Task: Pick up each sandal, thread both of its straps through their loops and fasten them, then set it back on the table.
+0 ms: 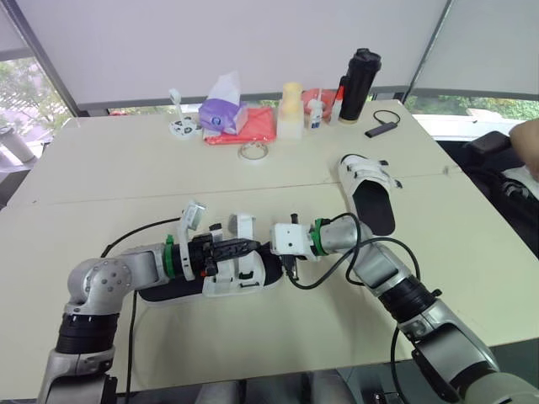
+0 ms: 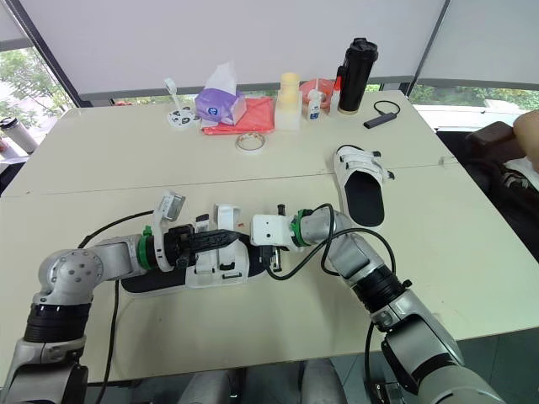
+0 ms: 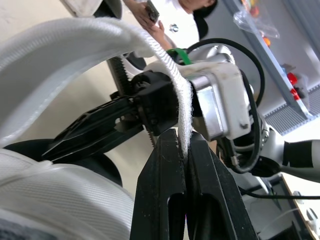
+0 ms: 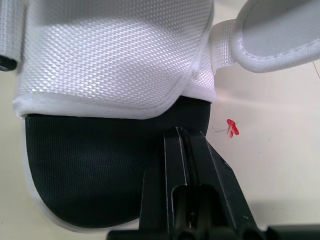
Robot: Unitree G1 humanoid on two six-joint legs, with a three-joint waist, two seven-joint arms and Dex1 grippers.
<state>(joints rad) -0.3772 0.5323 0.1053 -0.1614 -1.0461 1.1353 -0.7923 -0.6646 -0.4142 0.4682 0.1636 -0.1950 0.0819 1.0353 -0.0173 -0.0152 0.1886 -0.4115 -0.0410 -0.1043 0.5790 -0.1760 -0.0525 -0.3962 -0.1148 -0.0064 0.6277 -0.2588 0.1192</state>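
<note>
left eye view: the near sandal [image 1: 240,273] lies flat on the table [image 1: 126,168] at the front, between the two arms. the left gripper [image 3: 182,142] reaches in from the robot's left, and the left wrist view shows its fingers pinched tight on a white strap [image 3: 100,45], which arches up and away from them. the right gripper [image 4: 182,132] comes in from the robot's right. its fingers are pressed together with their tips at the edge of the sandal's black footbed, just below the white woven upper. whether they clamp the rim cannot be told. a small red mark [image 4: 231,128] sits on the table just beside those fingers.

farther back and to the robot's right, the far sandal [image 1: 366,189] rests on the table, well apart from both grippers, with its white straps lying across it.

along the far edge stand a tape roll [image 1: 252,151], a purple tissue pack [image 1: 222,114] on a red bag [image 1: 257,128], a pale bottle [image 1: 290,109] and a black bottle [image 1: 358,84]. a person's hand [image 1: 526,139] shows at the right edge.
</note>
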